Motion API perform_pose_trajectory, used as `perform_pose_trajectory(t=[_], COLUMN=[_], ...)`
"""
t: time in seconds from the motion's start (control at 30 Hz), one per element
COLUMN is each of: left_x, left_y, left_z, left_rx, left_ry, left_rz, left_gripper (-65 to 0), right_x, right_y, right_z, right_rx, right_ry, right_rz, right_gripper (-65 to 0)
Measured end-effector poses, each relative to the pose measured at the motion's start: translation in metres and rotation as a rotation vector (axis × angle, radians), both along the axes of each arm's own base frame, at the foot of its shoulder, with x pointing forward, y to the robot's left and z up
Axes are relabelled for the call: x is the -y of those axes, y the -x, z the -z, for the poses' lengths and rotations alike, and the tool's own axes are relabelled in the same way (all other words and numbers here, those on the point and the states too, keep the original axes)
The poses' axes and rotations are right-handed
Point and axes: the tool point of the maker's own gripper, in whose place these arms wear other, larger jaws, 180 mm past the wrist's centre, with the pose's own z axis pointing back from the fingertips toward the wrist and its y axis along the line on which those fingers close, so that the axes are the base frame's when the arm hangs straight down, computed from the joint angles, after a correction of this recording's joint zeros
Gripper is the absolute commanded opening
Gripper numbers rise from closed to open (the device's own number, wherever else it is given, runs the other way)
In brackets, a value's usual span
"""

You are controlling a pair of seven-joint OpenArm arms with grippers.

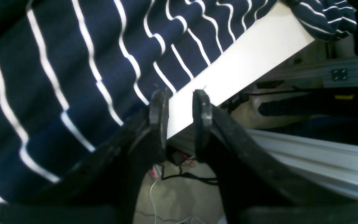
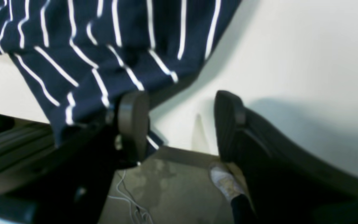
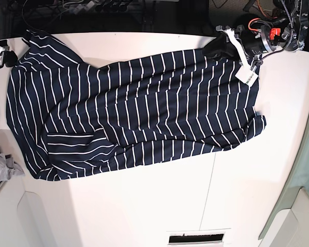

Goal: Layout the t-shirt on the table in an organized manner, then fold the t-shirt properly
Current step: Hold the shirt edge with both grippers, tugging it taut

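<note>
A large dark navy t-shirt (image 3: 139,113) with thin white stripes lies spread across a wide white table (image 3: 247,195), seen from above in the base view. The shirt stretches from the table's left side to near its right, wrinkled in places, with one folded patch low on its left part. A thin dark seam (image 3: 210,190) runs down the bare tabletop below the shirt, and a dark slot (image 3: 194,238) sits at the bottom edge. A small grey cloth (image 3: 1,170) lies at the far left edge, partly cut off and just beside the shirt. At the top right, the left arm's wiring and a white tag (image 3: 249,76) overlap the shirt's upper corner and hide part of it; at the top left only a sliver of the right arm shows. In the left wrist view, the left gripper (image 1: 180,107) sits at the table's edge with its jaws parted a little, bare white table between them, one finger (image 1: 158,109) right against the striped cloth; whether it pinches any fabric cannot be told. In the blurred right wrist view, the right gripper (image 2: 182,124) is spread wide at the table's edge, the shirt behind one finger (image 2: 132,124) and nothing between the jaws. Below both, floor and loose cables show, out of focus.
</note>
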Motion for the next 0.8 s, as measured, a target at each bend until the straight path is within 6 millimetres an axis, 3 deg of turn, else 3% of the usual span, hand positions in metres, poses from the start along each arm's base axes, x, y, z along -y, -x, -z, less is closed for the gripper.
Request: perform_pose_trajectory(t=[0.07,0.17,0.3,0.47,0.8], left_x=[-0.002,-0.009,-0.02,-0.023,-0.038], left_y=[0.0,0.0,-0.005,-0.003,-0.006], left_z=[0.002,0.008,0.014,0.016,0.026], left_rx=[0.001,0.016,0.033,0.028,0.027], left_ry=[-0.018,-0.077,-0.157,-0.175,-0.248], left_rz=[0.004,0.013,0.001,0.001,-0.037], left_gripper=[-48.6,-48.4,-48.0,-34.4,-33.8], right_x=[-0.002,-0.008,-0.021,-0.037,-0.077], right_y=[0.004,0.01,0.025,0.03,0.028], right_z=[0.001,0.007,0.026,0.034,0.045], right_rx=[-0.021,-0.03,-0.063,-0.067,-0.061], right_ry=[-0.014,-0.033,-0.094,-0.151,-0.22], right_rz=[0.0,-0.003,0.044,0.054,-0.022], right_gripper=[-30.9,-19.5,-19.8,-19.8,-20.7])
